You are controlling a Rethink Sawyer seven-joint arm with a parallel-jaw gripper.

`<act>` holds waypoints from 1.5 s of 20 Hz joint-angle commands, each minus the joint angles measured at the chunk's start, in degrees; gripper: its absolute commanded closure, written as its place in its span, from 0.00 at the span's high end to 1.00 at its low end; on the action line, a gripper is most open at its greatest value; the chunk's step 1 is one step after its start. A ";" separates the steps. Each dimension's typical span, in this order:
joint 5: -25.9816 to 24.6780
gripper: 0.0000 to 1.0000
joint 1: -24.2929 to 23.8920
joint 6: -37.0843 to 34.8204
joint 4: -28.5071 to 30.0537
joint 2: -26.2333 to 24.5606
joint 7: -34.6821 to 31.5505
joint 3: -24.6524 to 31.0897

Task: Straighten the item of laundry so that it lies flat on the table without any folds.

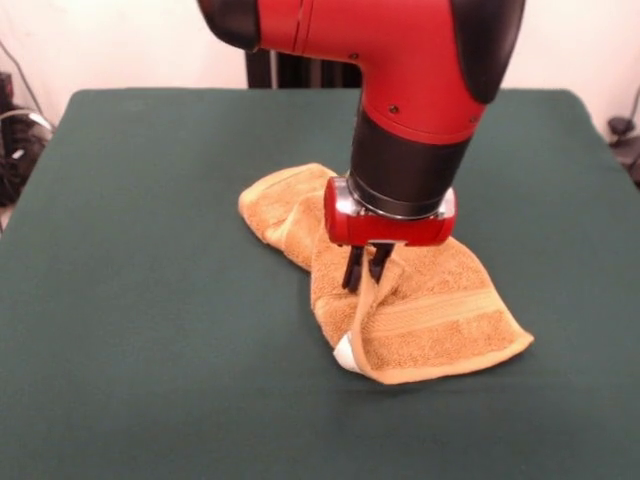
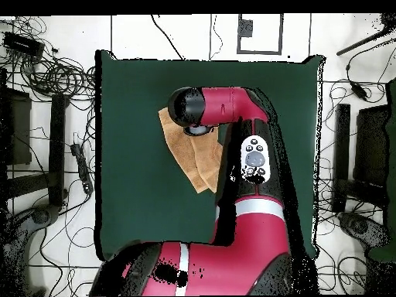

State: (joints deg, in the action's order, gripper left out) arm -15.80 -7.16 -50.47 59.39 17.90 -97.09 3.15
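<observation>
Towel, golden-orange terry, lies crumpled near the middle of the green table, not flat. One end is bunched in rounded folds toward the far left; the other end spreads wider toward the near right, with a paler woven band across it. A folded edge rises as a narrow strip from the near corner, where a small white tag shows, up into the gripper. The dark fingers are pressed together on that raised edge. The red and black arm stands directly above the towel and hides part of it in the overhead view. Cables clutter the floor beside the table.
</observation>
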 commanded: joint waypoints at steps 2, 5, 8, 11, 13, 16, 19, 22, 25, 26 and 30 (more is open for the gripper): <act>-4.03 0.00 -0.83 -10.16 -0.96 1.63 21.21 8.85; -4.97 0.00 -1.31 -11.50 -2.20 1.25 22.53 10.10; -6.27 0.00 -1.87 -12.05 -2.61 1.40 24.47 11.00; -7.28 0.00 -2.52 -12.32 -2.33 1.82 24.75 11.69; -7.97 0.00 -2.86 -12.85 -2.80 1.71 25.65 12.37; -8.66 0.00 -3.28 -13.24 -3.20 1.68 26.53 13.02; -9.69 0.00 -3.44 -13.21 -3.53 1.71 28.34 13.18; -10.18 0.00 -3.35 -13.67 -4.41 1.34 29.83 13.28; -10.48 0.00 -3.28 -14.03 -4.67 1.31 30.94 13.38; -10.57 0.00 -3.30 -14.11 -4.59 1.35 31.30 13.47; -11.36 0.00 -3.26 -14.36 -4.90 1.36 32.87 13.72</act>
State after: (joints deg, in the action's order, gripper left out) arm -25.33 -10.22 -59.48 54.35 19.23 -82.53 10.51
